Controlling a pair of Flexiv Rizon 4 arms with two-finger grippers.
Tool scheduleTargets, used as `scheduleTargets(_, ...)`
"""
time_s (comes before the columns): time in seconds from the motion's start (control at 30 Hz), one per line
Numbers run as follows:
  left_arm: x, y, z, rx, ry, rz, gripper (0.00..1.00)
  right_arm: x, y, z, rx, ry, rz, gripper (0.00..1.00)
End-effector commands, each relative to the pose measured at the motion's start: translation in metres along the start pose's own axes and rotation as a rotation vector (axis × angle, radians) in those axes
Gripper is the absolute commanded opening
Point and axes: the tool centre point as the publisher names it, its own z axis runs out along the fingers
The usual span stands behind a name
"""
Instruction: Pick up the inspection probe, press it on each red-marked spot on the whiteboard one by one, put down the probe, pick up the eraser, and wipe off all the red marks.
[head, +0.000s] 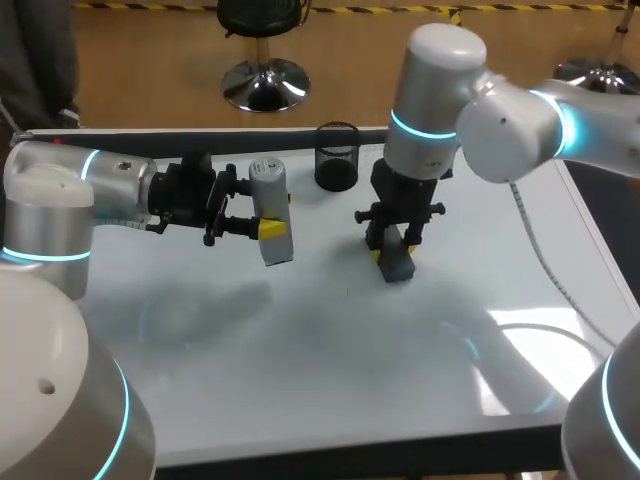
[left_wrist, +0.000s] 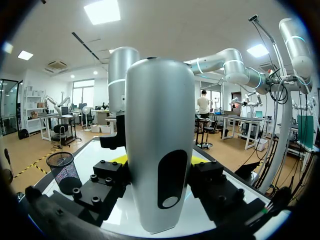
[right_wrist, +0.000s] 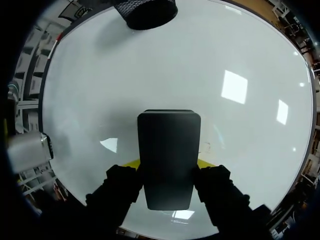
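The silver-grey inspection probe (head: 268, 190) is held above the whiteboard (head: 330, 360), with my left gripper (head: 268, 229) shut on it from the left side. In the left wrist view the probe (left_wrist: 159, 150) stands upright between the yellow-tipped fingers of that gripper (left_wrist: 159, 167). My right gripper (head: 391, 254) points straight down near the board's middle, shut on the dark eraser (head: 398, 268), whose lower end is at the board. Seen from the right wrist, the eraser (right_wrist: 169, 155) fills the gap in the gripper (right_wrist: 169, 165) over the white surface (right_wrist: 235, 60). I see no plain red marks.
A black mesh cup (head: 337, 155) stands at the board's far edge, behind and between the two grippers; it is also ahead of the eraser as the mesh cup (right_wrist: 147, 12). The board's near half lies open, with light reflections at the right.
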Motion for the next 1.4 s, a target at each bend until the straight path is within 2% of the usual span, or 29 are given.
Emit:
scheduleTargets(0.03,0.001,-0.001,0.0,0.001,-0.003,0.002,0.0,-0.016,-0.004,0.011,-0.001,0.003,0.008,0.0)
scheduleTargets(0.67,0.001,-0.001,0.0,0.001,-0.003,0.002,0.0,-0.07,-0.02,-0.001,0.002,-0.036,0.101,0.0)
scheduleTargets(1.4,0.001,-0.001,0.0,0.001,-0.003,0.002,0.0,-0.098,-0.047,-0.038,-0.042,-0.096,0.146,0.0)
